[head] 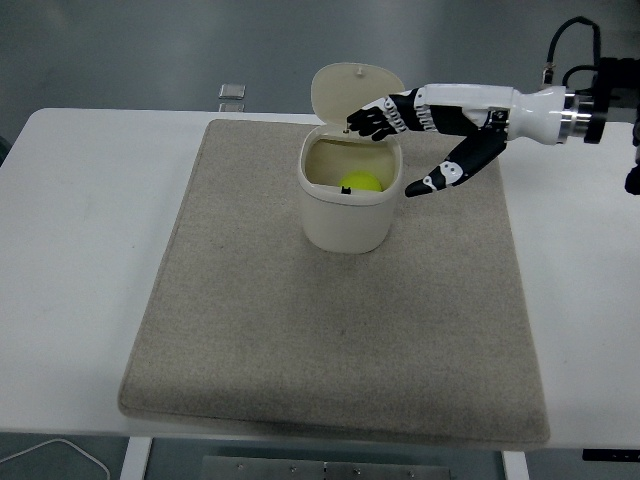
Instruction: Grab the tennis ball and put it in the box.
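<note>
The yellow-green tennis ball lies inside the cream box, which stands on the beige mat with its lid tipped open at the back. My right hand is open and empty, fingers spread, raised above and just right of the box's rim. The thumb points down toward the mat to the right of the box. The left arm is out of view.
The beige mat covers the middle of the white table. A small grey object lies at the table's far edge, left of the box. A white cable shows at the bottom left, below the table.
</note>
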Controlling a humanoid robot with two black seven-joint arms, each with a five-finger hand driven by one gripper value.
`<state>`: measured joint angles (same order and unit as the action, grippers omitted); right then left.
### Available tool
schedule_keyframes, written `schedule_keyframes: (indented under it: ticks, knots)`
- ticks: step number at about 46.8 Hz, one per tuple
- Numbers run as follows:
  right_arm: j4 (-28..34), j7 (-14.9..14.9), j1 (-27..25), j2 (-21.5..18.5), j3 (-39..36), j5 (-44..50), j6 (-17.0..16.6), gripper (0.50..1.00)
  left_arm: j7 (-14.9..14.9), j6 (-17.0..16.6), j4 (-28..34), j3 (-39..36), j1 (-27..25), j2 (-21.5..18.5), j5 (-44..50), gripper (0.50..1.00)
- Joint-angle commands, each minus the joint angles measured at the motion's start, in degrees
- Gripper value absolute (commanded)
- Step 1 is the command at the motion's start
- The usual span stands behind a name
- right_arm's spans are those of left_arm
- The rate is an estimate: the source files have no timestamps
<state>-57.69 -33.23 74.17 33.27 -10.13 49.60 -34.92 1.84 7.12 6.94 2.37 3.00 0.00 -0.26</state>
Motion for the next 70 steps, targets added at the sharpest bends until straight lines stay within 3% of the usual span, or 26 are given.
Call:
schedule_keyframes:
  ticks: [1,17,22,28,36,47,58,70]
  knots:
    - [0.03,0.10,-0.16,2.15,0.03,-2.31,-0.08,0.913,-0.08,0.00,0.00,0.00,0.07,0.00,0.00,0.996]
    - [2.14,2.56,-4.73,5.23,0.38,-13.73,-0.08,0.913,0.00,0.00,0.00,0.00,0.07,0.00,0.00,0.996]
    - [5.74,3.70,-6.58,4.00,0.20,-17.77,-0.08,0.911,0.00,0.00,0.00,0.00,0.07,0.00,0.00,0.996]
    - [10.92,7.30,-8.77,-0.04,0.20,-26.64,-0.08,0.913,0.00,0.00,0.00,0.00,-0.01,0.00,0.00,0.996]
    - [14.01,14.42,-11.50,-4.44,0.11,-41.05,8.19,0.913,0.00,0.00,0.00,0.00,-0.01,0.00,0.00,0.996]
    - [14.27,17.32,-12.29,-8.22,0.11,-50.73,16.02,0.913,0.00,0.00,0.00,0.00,-0.01,0.00,0.00,0.996]
    - [14.97,18.73,-13.44,-9.63,0.11,-58.12,16.82,0.913,0.00,0.00,0.00,0.00,0.07,0.00,0.00,0.996]
    - [14.97,18.64,-13.61,-9.27,0.11,-57.77,15.94,0.913,0.00,0.00,0.00,0.00,0.07,0.00,0.00,0.996]
